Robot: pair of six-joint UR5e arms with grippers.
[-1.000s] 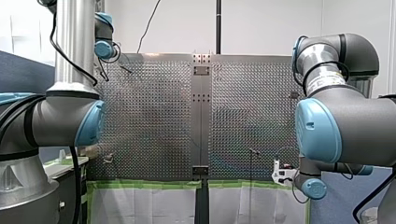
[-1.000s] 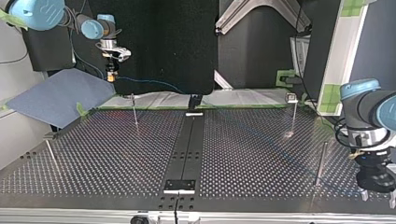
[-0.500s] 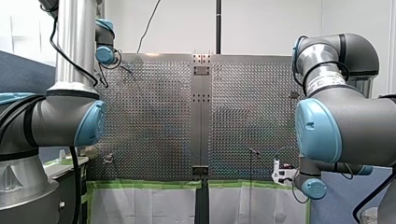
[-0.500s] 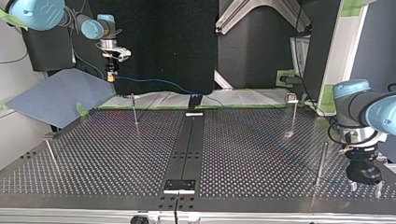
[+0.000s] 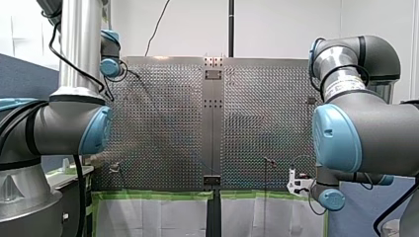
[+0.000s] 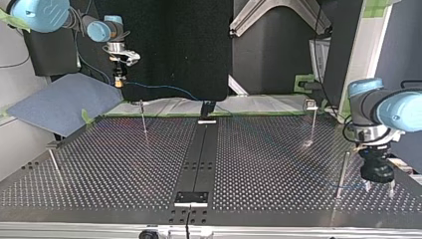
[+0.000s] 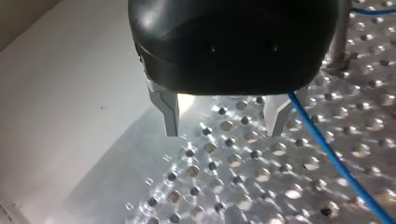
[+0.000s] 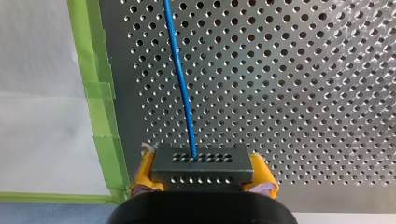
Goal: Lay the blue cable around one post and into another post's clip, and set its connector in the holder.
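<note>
In the left wrist view, my left gripper [image 7: 224, 119] hangs spread and empty, the blue cable [image 7: 327, 154] just outside 1 finger, so closing here would likely miss it. In the right wrist view, my right gripper [image 8: 203, 176] pinches the connector [image 8: 203, 161]; a hard pull could slip it. In the top view the cable is faint, perhaps passing 1 post [image 6: 342, 172] on the perforated table [image 6: 124, 169]. The front view shows green tape [image 5: 153, 194] and a white wall [image 5: 276, 27].
</note>
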